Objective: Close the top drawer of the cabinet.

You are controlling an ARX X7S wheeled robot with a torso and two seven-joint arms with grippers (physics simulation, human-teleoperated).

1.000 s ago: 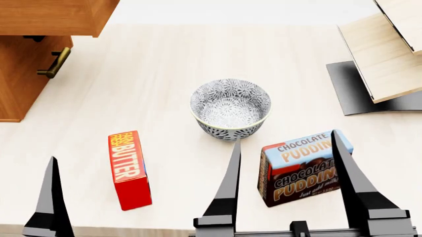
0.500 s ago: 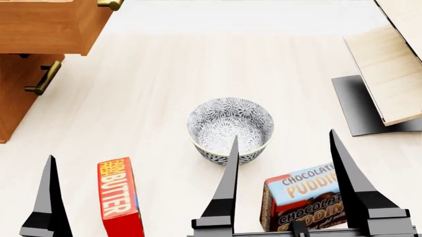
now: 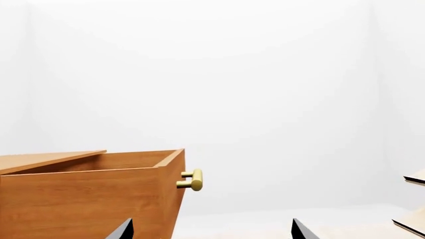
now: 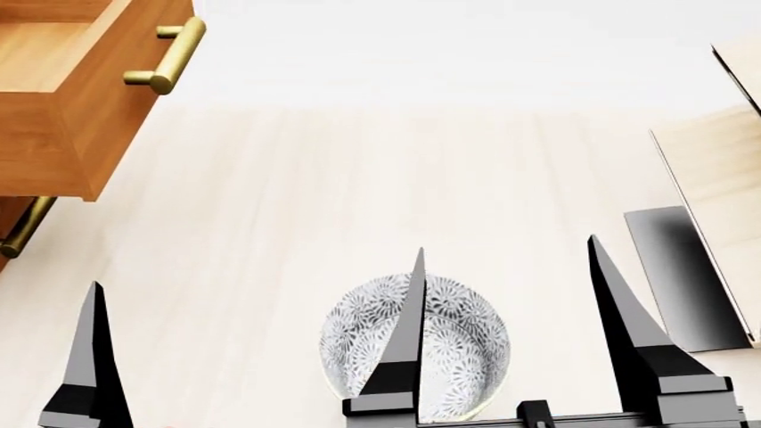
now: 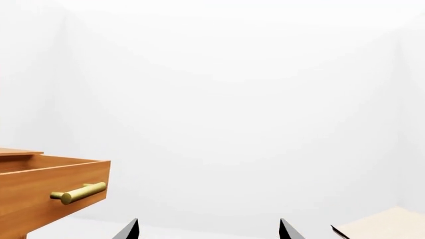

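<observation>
Fingertips first: closest to the head camera, the right end effector (image 4: 505,339) shows 2 dark pointed fingers spread wide apart, nothing between them but the view of the bench beyond, so it is released and grasping nothing. At the lower left edge of that view, 1 dark finger of the left end effector (image 4: 85,366) pokes up; its partner is out of frame there, but the left wrist view catches both tips (image 3: 209,230) set well apart with empty space between, so released too.

Just beyond the right fingers sits a patterned bowl (image 4: 458,343), grey-and-white floral inside, resting on the pale wooden bench (image 4: 393,187). The left finger of the right end effector crosses in front of the bowl from this angle; whether it touches cannot be told.

Off to the right, a black base plate (image 4: 683,276) lies on the bench with a slanted light-wood shelf (image 4: 714,169) rising from it.

Now further out, upper left: the top drawer (image 4: 84,116) stands pulled out from the cabinet (image 4: 10,209), its open box showing a bare wooden interior, its brass bar handle (image 4: 167,55) on the front panel facing the open bench. Below it, the brass handle of the lower drawer (image 4: 24,227) peeks out at the left edge. Both end effectors are well apart from the drawer. The right wrist view shows the same drawer front (image 5: 53,191) and handle against a plain white background.
</observation>
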